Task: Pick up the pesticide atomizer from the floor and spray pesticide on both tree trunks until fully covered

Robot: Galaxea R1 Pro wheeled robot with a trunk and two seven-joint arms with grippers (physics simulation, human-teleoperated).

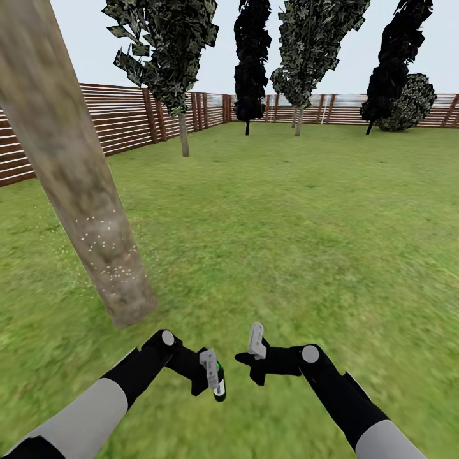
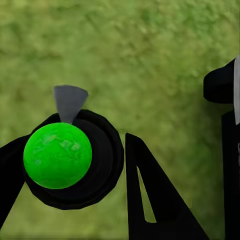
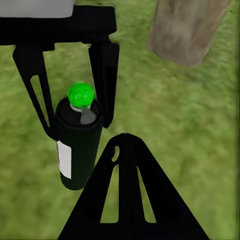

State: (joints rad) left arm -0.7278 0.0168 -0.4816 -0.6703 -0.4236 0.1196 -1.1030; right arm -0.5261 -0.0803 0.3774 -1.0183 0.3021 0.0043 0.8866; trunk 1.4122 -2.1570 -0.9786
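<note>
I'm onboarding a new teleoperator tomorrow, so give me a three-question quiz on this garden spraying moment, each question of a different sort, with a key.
1. True or false: the left gripper holds the pesticide atomizer.
2. Multiple choice: the top of the atomizer looks A) red, B) green, C) white.
3. Fill in: pale specks of spray dot the lower part of the tree ____ standing on the robot's left.

Key
1. True: its jaws are closed on the dark bottle, clear of the grass.
2. B.
3. trunk.

The right gripper carries nothing, jaws together.
</note>
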